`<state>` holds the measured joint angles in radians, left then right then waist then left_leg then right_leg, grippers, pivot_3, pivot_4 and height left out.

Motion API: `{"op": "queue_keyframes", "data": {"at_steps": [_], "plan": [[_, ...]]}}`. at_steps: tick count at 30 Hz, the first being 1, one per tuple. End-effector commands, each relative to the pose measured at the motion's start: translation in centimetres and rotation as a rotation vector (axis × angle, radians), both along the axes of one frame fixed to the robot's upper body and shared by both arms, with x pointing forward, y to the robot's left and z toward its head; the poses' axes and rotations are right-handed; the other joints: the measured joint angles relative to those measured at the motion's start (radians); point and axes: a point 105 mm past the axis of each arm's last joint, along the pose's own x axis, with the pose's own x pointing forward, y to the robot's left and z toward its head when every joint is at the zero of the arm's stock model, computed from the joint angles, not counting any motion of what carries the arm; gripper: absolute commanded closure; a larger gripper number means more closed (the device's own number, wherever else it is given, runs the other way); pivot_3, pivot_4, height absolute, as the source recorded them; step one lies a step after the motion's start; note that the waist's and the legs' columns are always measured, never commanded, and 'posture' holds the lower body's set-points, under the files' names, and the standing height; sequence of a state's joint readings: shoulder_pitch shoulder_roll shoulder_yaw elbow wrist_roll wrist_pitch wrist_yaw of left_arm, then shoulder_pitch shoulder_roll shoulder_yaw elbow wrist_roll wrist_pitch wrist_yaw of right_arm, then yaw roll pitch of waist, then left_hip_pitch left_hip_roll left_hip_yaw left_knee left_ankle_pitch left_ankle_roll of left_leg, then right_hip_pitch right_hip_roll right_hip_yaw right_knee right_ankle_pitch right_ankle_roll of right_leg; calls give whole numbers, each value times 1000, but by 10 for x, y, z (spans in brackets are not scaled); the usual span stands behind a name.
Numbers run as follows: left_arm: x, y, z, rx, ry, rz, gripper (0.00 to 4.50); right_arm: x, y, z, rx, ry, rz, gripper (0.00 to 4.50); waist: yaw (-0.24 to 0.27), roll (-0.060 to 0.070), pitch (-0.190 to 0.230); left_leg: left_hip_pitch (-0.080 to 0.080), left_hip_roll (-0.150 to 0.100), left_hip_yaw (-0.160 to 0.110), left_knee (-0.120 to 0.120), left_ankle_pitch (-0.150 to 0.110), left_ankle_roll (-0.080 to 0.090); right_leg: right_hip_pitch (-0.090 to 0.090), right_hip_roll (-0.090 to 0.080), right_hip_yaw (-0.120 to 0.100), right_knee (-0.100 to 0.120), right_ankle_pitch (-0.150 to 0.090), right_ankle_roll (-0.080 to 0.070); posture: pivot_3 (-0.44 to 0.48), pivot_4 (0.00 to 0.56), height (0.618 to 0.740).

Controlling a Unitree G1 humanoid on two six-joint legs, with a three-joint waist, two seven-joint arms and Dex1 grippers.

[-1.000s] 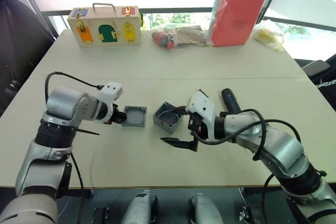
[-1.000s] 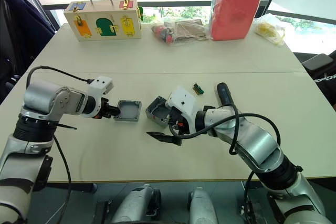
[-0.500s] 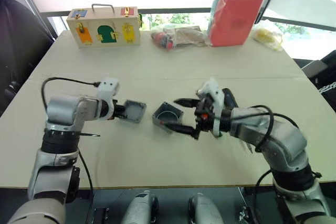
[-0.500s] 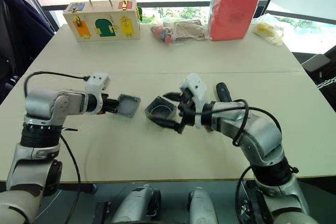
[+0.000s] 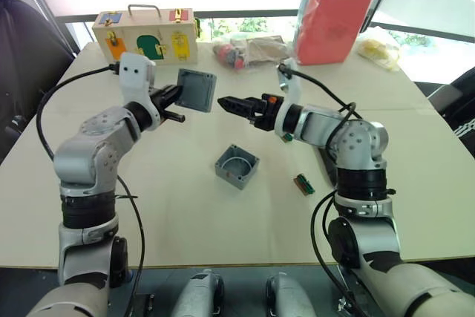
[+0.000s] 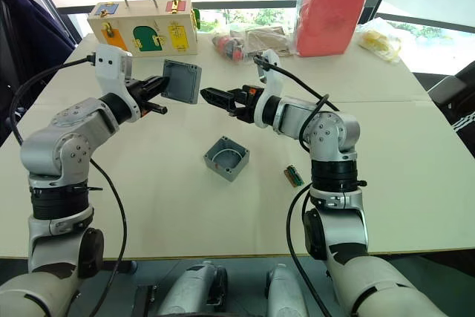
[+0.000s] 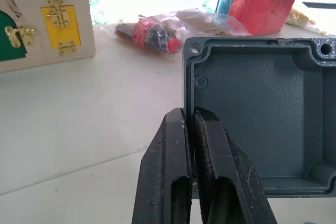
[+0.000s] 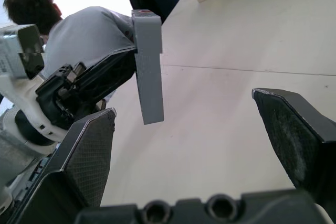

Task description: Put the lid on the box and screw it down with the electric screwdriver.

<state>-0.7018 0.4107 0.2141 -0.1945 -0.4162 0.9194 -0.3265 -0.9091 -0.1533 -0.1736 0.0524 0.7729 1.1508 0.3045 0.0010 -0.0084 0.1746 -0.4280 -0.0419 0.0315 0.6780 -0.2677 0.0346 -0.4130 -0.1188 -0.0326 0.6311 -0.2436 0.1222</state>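
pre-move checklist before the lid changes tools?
1. Left tool shut on the lid's rim: ok.
2. Lid held up off the table: ok.
3. Right tool open, pointed at the lid, not yet touching: ok.
4. Box upright on the table, opening up, a thin pale ring in it: ok.
5. Lid's corner screw holes free: two show open, the rest cannot tell.
6. Electric screwdriver within reach: cannot tell.
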Motion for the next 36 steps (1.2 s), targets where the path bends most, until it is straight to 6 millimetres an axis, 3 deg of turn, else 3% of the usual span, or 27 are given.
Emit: {"op": "queue_keyframes", "data": {"at_steps": [1,15,24,36], "plan": [[-7,0,18,10,-91,9,4387,-9,7,19,57,-50,55,0,-6,0,0,0,0,0,0,0,0,0,0,0,0,0,0,0,150,740],[-11,-3,26,-43,-147,-1,4387,-17,13,38,107,-79,136,0,-14,0,0,0,0,0,-1,0,0,0,0,0,1,0,0,0,150,740],[-6,-4,35,-24,-166,-41,4387,-11,11,54,146,-86,148,0,-14,0,0,0,0,0,-1,0,0,0,1,0,1,0,0,0,150,740],[-10,-15,39,-49,-183,-85,4387,-8,17,48,142,-84,129,0,-15,0,0,0,0,0,-2,0,0,0,0,0,0,0,0,0,150,740]]}}
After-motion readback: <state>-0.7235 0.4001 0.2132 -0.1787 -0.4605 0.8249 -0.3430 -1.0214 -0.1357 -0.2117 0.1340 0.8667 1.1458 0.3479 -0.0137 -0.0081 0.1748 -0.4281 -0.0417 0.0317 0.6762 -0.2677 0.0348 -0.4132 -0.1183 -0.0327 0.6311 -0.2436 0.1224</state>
